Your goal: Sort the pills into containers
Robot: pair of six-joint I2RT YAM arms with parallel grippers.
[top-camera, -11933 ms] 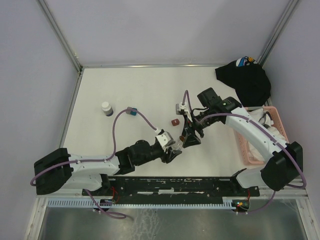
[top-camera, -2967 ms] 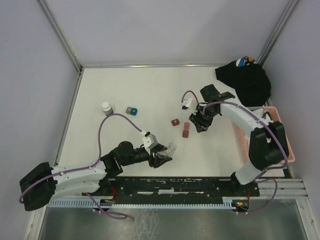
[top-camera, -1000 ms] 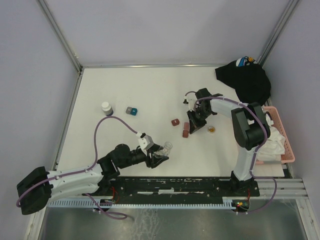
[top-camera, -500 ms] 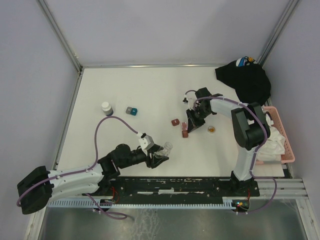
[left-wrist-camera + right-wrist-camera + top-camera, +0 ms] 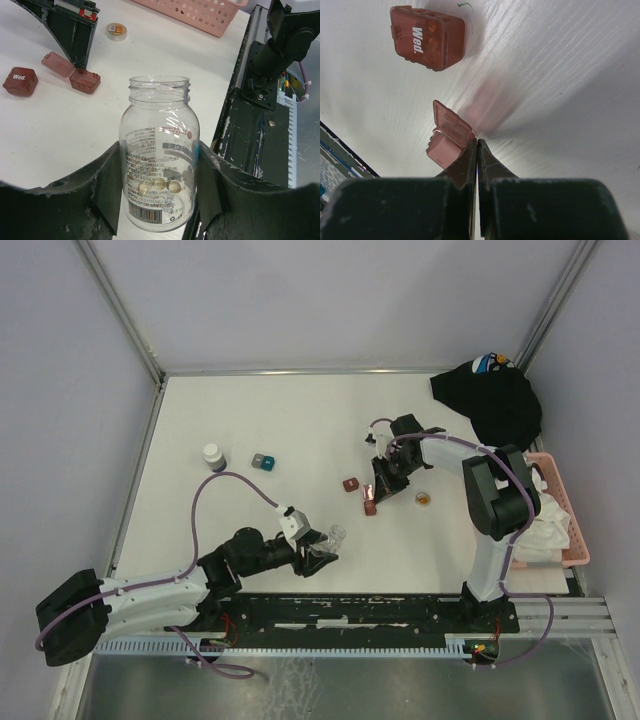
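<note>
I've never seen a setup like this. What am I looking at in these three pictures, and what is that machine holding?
Two robot arms, left and right, stand at a white table. One picture looks down from above; the others come from cameras on each wrist. The left claw grips a clear open bottle with a few pills at its bottom. The right claw, shut, sits beside an open red pill box; a closed box marked Wed. lies nearby.
</note>
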